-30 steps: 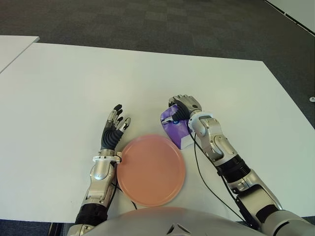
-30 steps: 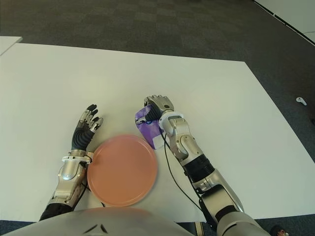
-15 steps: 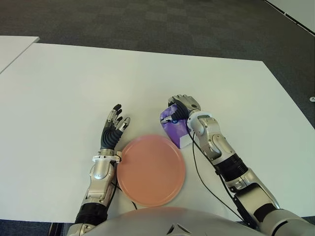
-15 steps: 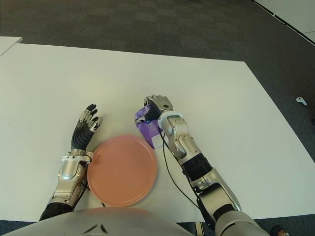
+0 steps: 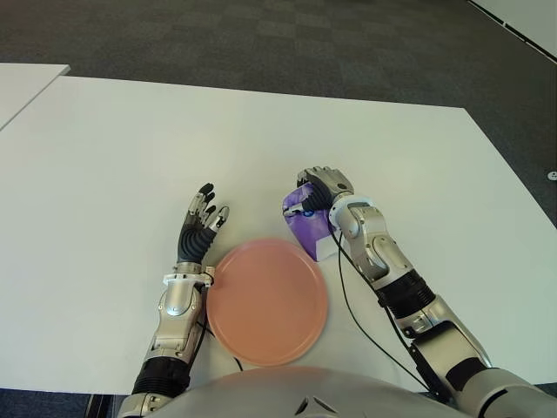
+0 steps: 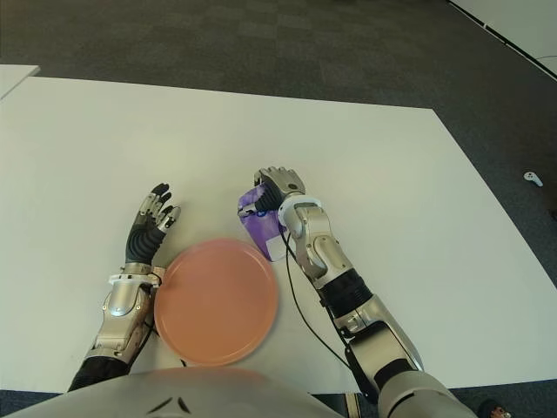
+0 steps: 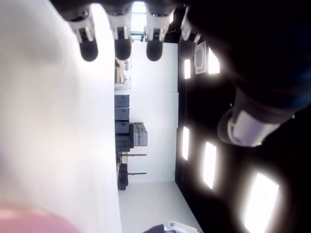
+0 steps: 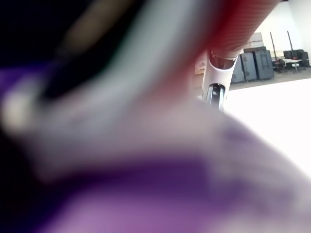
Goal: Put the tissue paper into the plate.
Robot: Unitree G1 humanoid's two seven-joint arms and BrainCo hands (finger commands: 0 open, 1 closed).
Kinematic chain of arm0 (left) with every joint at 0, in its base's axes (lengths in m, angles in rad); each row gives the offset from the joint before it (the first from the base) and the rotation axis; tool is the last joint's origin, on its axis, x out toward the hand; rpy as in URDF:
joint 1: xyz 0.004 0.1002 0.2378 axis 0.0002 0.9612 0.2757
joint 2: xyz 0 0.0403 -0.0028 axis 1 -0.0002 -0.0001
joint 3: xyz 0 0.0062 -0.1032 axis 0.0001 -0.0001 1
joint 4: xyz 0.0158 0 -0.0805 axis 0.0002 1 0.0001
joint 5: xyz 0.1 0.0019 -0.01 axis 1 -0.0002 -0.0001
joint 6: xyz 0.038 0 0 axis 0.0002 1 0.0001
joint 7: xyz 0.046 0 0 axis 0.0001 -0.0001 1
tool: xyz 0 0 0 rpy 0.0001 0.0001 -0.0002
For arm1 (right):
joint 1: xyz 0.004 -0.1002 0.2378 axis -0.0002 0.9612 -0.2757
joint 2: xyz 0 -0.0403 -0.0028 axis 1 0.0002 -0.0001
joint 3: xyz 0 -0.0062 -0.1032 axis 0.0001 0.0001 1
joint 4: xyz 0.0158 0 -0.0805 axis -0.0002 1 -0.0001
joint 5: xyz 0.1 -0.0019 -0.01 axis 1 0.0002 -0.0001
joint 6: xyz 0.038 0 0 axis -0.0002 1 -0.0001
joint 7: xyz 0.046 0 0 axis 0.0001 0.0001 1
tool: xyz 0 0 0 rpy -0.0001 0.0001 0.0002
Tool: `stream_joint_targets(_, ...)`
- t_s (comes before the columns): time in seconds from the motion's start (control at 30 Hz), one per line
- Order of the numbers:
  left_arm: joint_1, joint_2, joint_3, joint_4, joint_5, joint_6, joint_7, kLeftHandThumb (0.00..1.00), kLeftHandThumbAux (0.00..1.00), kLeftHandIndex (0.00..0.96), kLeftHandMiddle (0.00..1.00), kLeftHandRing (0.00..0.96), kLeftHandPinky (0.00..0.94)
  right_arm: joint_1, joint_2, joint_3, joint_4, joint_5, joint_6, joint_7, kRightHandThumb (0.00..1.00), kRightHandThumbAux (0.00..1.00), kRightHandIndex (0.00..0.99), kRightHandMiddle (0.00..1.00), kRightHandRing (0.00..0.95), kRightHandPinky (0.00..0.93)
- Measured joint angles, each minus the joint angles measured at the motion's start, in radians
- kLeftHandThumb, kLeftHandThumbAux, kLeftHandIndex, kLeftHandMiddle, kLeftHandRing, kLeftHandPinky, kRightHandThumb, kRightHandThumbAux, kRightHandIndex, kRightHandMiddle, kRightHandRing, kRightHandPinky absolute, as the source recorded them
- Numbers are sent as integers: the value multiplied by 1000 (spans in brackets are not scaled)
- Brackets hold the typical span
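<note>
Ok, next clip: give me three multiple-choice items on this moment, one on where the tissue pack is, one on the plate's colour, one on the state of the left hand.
1. Where is the tissue pack?
A. In the right hand, beside the plate's far right edge
B. Lying in the middle of the plate
C. In the left hand

2. What colour is the plate?
A. Blue
B. Salmon pink
C. Green

3. What is the left hand doing?
A. Gripping the plate's rim
B. Fingers open, holding nothing
C. Closed on the tissue pack

Answers: 1 A, the right hand is curled over the purple tissue pack, off the plate. 2 B, the round plate is salmon pink and holds nothing. 3 B, the left hand shows to the left of the plate with fingers stretched out and nothing in them.
</note>
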Motion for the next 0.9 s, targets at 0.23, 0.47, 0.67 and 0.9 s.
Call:
stream_joint_targets(0.23,-21,5,11,22,-9,1,-9,0,561,0,0,0,0,-7,7,-4,18,3,0,-15,853,678,401,504,758,647)
stream_joint_targets(0.47,-43,12,16,60,-8,-36,-9,0,565,0,0,0,0,-72,20,-31,83,30,0,-12,855,677,400,524,814,769)
stream_joint_targets(0.67,-71,23,20,100,-9,-65,-10,0,578,0,0,0,0,-185,30,-72,142,76,3,0,855,677,399,530,825,796)
stream_joint_targets(0.9,-102,25,27,139,-12,-80,-10,0,580,0,0,0,0,-336,45,-127,143,85,31,-25,854,678,398,535,835,836)
